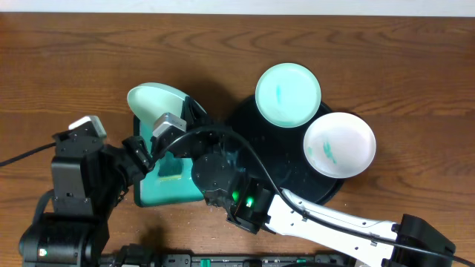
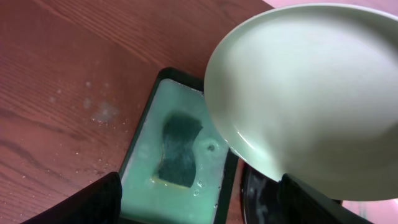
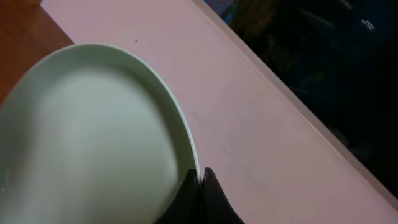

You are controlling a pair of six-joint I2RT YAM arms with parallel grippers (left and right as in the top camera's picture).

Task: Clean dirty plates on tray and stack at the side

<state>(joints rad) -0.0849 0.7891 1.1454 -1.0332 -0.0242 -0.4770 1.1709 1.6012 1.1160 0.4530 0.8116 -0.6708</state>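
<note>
My right gripper (image 3: 200, 177) is shut on the rim of a pale mint-green plate (image 3: 93, 137) and holds it tilted above the teal tray (image 1: 169, 189); in the overhead view the plate (image 1: 154, 100) is left of the gripper (image 1: 191, 113). My left gripper (image 2: 199, 208) is open and empty, below the held plate (image 2: 311, 93) and over the teal tray (image 2: 186, 186). A second mint-green plate (image 1: 288, 95) and a white plate (image 1: 339, 144), both with green smears, sit on the black tray (image 1: 286, 163).
A dark green sponge (image 2: 179, 149) lies in the wet teal tray. Water speckles the wooden table (image 2: 99, 112) left of it. The two grippers are close together left of centre.
</note>
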